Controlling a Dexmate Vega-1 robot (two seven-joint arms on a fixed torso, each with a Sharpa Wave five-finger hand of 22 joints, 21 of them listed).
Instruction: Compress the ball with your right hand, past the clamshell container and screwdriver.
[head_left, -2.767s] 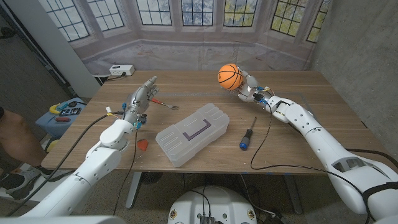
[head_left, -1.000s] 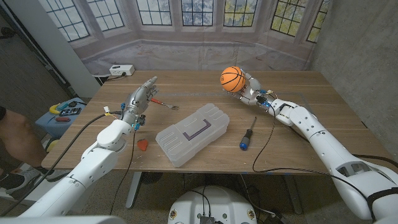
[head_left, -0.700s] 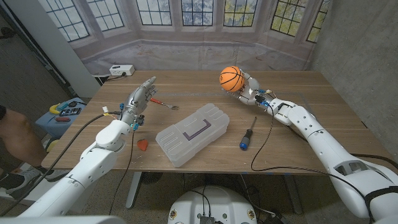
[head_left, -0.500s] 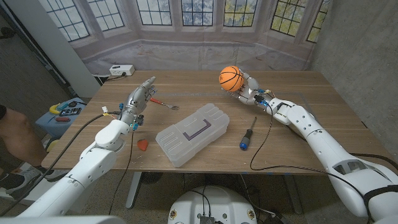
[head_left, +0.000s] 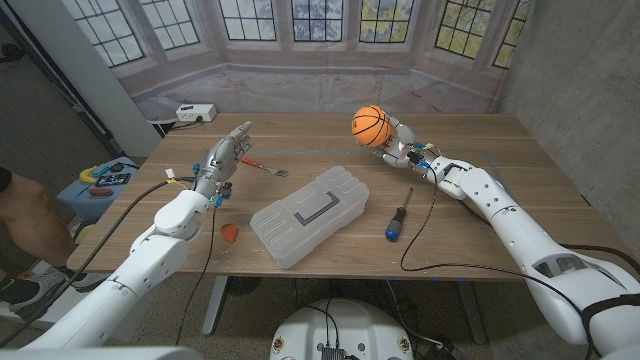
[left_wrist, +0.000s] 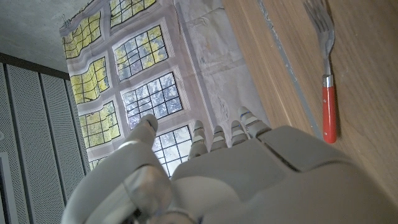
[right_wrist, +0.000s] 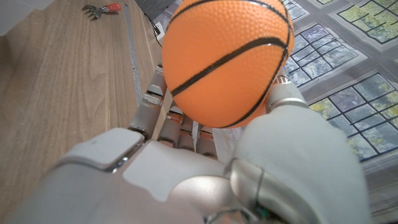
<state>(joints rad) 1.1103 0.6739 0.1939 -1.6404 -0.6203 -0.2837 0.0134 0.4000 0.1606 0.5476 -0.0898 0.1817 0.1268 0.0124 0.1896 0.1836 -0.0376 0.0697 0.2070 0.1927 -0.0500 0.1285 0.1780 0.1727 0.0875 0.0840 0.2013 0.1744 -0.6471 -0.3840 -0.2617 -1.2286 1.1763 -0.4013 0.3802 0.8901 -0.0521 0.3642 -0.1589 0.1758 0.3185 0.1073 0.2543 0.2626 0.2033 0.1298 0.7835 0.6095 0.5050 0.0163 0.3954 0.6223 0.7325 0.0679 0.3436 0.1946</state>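
Squeezing step: right hand (head_left: 400, 141) grips the ball (head_left: 370, 126) at the table's far side.
Next, press fingers inward harder; left hand (head_left: 225, 160) waits, fingers spread.

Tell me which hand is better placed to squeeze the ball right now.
The right hand: it already holds the orange ball above the table's far side. The left hand stands open near the red-handled fork, well away from it.
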